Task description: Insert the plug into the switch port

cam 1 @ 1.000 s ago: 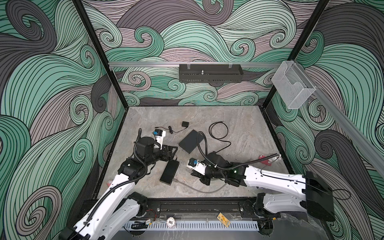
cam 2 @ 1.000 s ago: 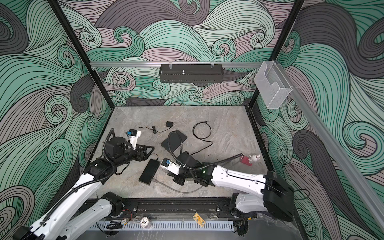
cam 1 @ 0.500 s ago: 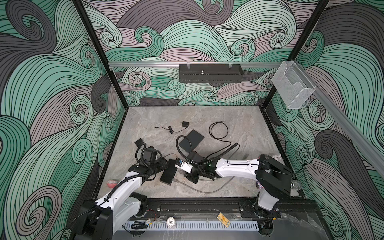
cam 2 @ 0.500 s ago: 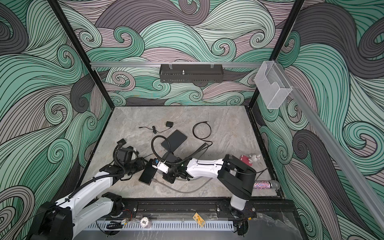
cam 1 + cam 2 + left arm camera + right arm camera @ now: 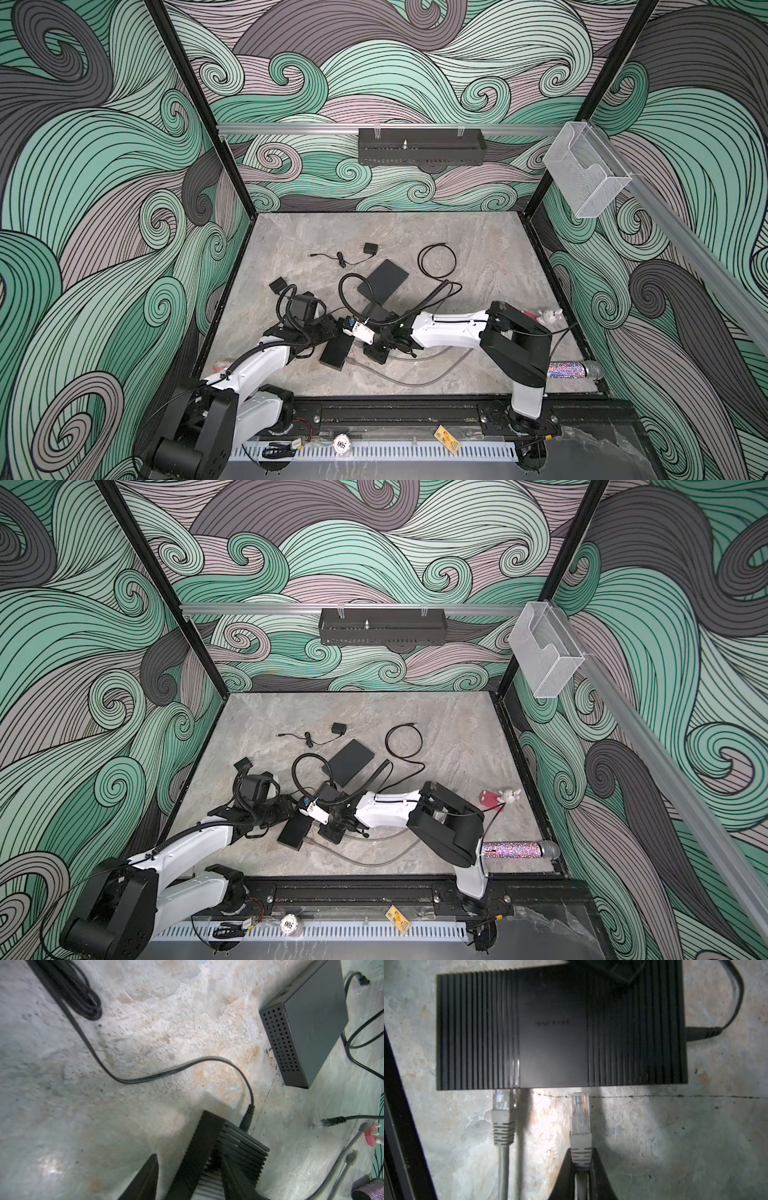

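Marble tabletop [image 5: 654, 1136], plug [image 5: 579, 1113] in clenched right jaws just short of switch [image 5: 552, 1028] edge; left jaws unclear.

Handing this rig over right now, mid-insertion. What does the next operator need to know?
Left gripper: jaws apart, astride one end of the switch; no firm grip shown.
Right gripper: shut on the boot of the grey plug.
Done: the plug's tip points at the switch's front edge, just short of it. A second grey plug is already at that edge beside it.
Left: probably push the held plug straight in, then release.
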You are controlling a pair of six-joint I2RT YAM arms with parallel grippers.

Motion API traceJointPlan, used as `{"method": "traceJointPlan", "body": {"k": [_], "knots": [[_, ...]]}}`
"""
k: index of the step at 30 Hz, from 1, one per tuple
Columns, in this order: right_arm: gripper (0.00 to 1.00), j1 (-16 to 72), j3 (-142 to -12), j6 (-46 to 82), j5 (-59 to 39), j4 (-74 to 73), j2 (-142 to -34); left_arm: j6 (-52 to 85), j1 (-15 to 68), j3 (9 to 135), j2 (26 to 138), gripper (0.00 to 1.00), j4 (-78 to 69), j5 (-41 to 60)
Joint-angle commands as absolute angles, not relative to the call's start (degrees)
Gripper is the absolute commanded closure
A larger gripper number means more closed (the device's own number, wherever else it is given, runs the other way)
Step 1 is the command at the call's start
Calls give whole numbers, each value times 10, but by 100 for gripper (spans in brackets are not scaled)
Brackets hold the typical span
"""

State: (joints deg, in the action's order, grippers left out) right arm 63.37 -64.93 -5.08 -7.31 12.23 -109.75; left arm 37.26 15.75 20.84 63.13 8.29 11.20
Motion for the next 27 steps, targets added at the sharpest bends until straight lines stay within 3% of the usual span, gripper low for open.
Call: {"method": "traceJointPlan", "body": {"k": [1, 27], "knots": [[100, 634, -664, -35, -60, 142, -1111, 367, 154, 208, 624, 48, 78, 119], [100, 636, -705, -20, -42, 183, -1149, 369, 155, 208, 644, 51, 66, 147]]}}
